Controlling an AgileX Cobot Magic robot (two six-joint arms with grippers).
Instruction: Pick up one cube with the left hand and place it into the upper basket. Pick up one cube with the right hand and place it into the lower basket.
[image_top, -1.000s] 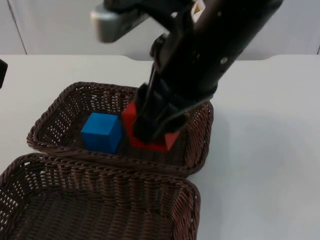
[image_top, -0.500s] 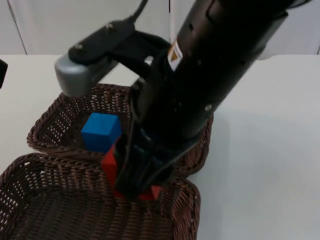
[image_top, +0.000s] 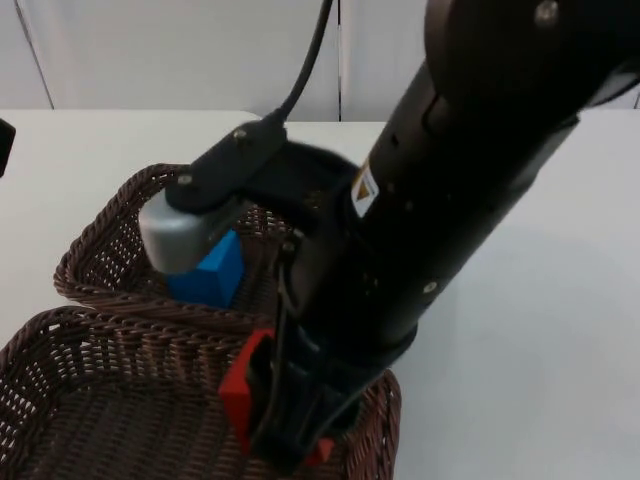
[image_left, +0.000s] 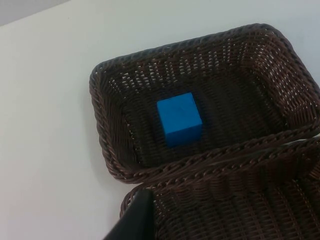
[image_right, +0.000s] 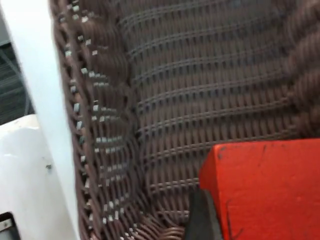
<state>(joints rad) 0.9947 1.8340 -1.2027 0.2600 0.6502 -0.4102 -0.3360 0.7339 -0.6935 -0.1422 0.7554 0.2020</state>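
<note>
Right gripper (image_top: 285, 425) clamps the rigid, light red cube (image_top: 240, 385) by opposite flat faces above the lower basket (image_top: 60, 340); left gripper's opening cannot be told.

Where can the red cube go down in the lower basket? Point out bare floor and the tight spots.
The lower basket has bare woven floor left of the red cube, which the right gripper holds. It is tight beside the shared rims. The blue cube sits in the upper basket.
</note>
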